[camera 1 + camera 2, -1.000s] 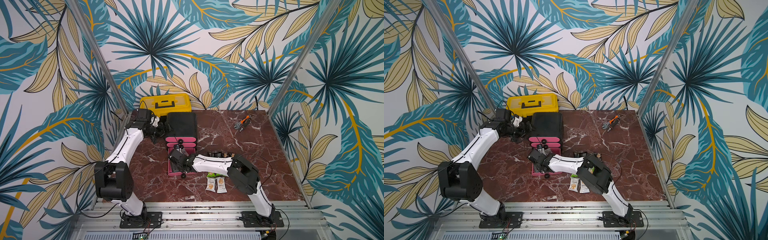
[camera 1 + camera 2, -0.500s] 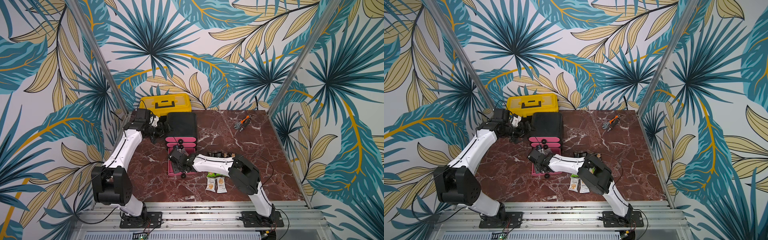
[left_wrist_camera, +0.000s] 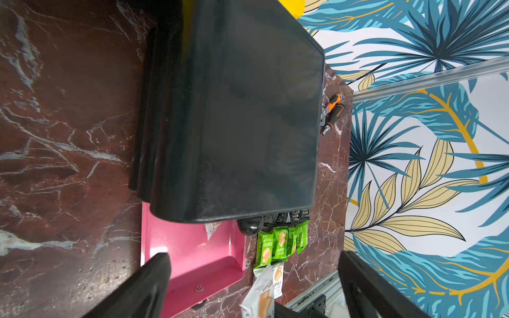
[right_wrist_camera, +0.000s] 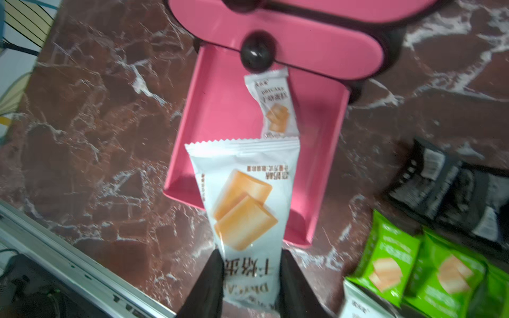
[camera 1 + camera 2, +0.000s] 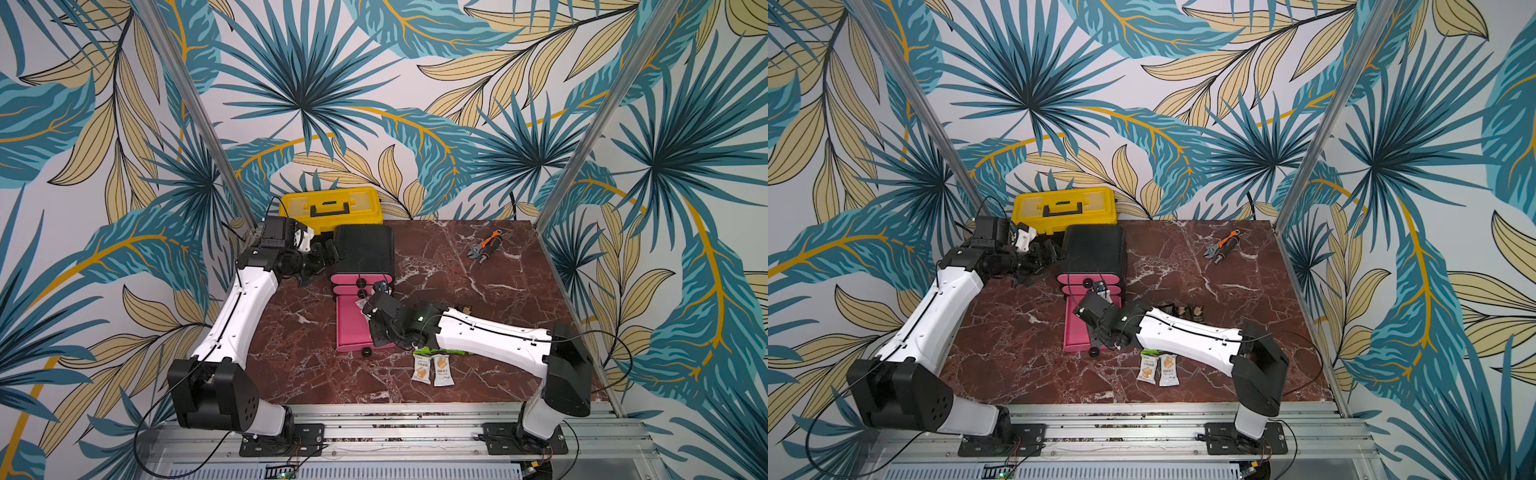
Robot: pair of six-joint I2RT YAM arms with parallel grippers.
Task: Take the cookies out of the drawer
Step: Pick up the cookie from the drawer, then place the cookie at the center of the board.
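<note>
Your right gripper (image 4: 249, 264) is pinching a white cookie packet (image 4: 242, 198) over the pink drawer (image 4: 220, 115), while a second white packet (image 4: 274, 104) is lying inside at the drawer's 12 o'clock end.

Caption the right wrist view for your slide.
Right gripper, jaws shut on a white packet at the pink drawer; another inside.

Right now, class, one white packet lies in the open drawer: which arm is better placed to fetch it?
Right: the right gripper hangs at the drawer near the last packet, though it must first put down the held packet. The left gripper stands open beside the black cabinet, farther off.
</note>
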